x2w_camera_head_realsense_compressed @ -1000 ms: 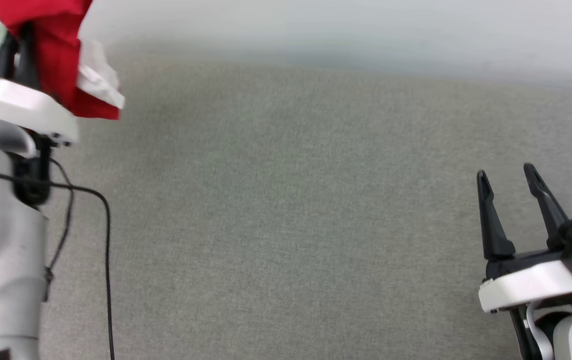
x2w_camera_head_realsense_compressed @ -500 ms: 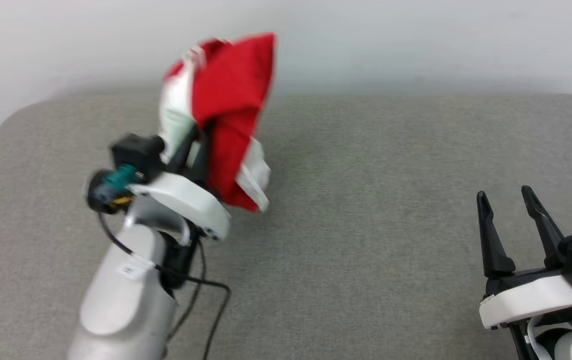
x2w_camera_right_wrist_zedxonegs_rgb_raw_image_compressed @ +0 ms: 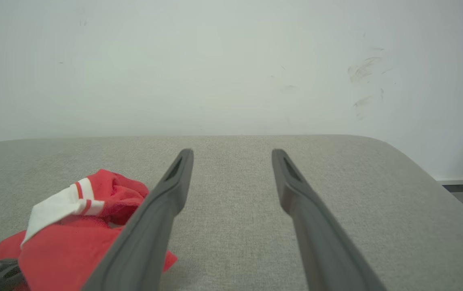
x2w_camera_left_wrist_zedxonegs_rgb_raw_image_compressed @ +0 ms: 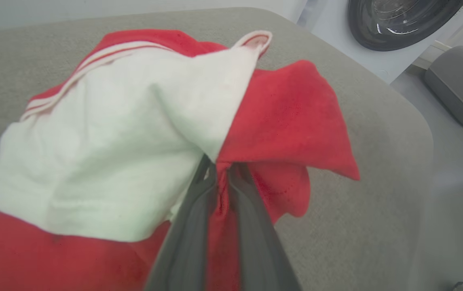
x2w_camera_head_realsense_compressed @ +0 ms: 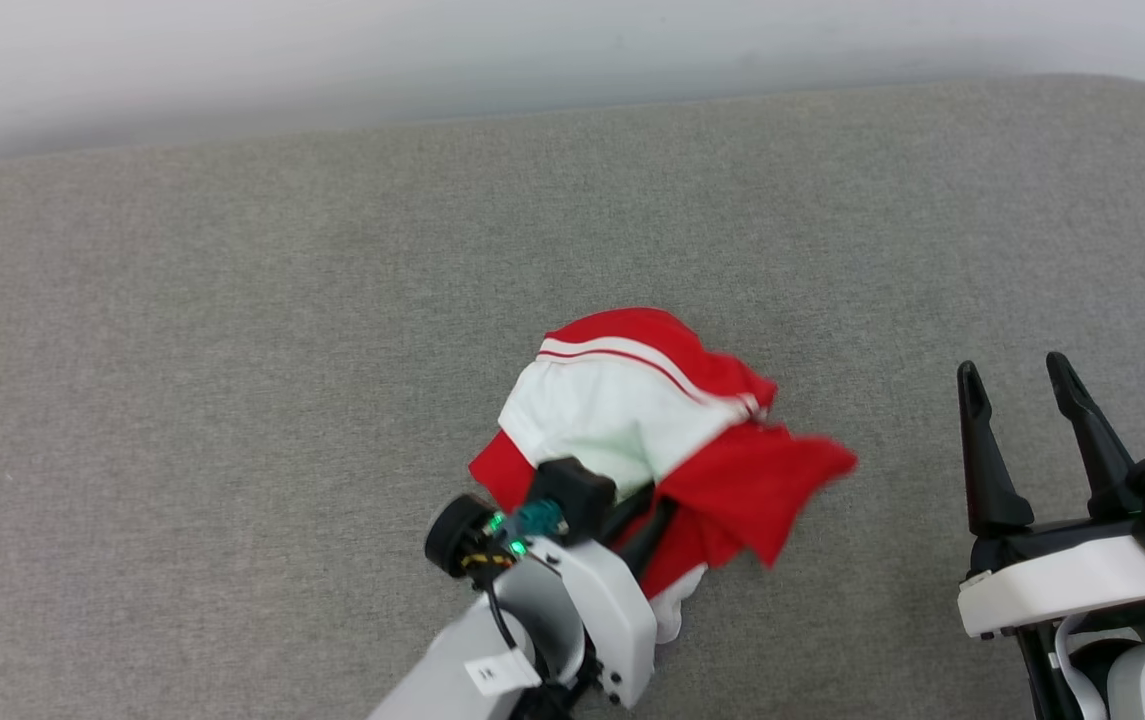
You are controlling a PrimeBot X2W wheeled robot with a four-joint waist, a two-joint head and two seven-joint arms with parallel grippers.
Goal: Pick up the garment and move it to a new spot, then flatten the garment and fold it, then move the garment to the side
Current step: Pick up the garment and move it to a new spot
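The garment [x2w_camera_head_realsense_compressed: 652, 420] is a bunched heap of red cloth with a white sleeve and striped trim, lying on the grey padded surface [x2w_camera_head_realsense_compressed: 232, 350] near the middle front. My left gripper [x2w_camera_head_realsense_compressed: 644, 522] is shut on it. In the left wrist view the two dark fingers [x2w_camera_left_wrist_zedxonegs_rgb_raw_image_compressed: 199, 226] pinch a fold of red cloth of the garment [x2w_camera_left_wrist_zedxonegs_rgb_raw_image_compressed: 288, 121] right under the white sleeve. Its letters and number are hidden. My right gripper [x2w_camera_head_realsense_compressed: 1017, 372] stands open and empty at the lower right, apart from the cloth. The right wrist view shows the garment [x2w_camera_right_wrist_zedxonegs_rgb_raw_image_compressed: 73, 238] left of my right gripper [x2w_camera_right_wrist_zedxonegs_rgb_raw_image_compressed: 231, 152].
A white wall [x2w_camera_head_realsense_compressed: 532, 40] runs behind the padded surface. The surface ends in a rounded corner [x2w_camera_left_wrist_zedxonegs_rgb_raw_image_compressed: 409, 113] on the right. Beyond it stand a white machine with a round dark door [x2w_camera_left_wrist_zedxonegs_rgb_raw_image_compressed: 401, 20] and a grey rounded object [x2w_camera_left_wrist_zedxonegs_rgb_raw_image_compressed: 457, 89].
The head camera has shifted. My left gripper has brought the garment from held high at the left down onto the surface near the middle. The right gripper stays open in place.
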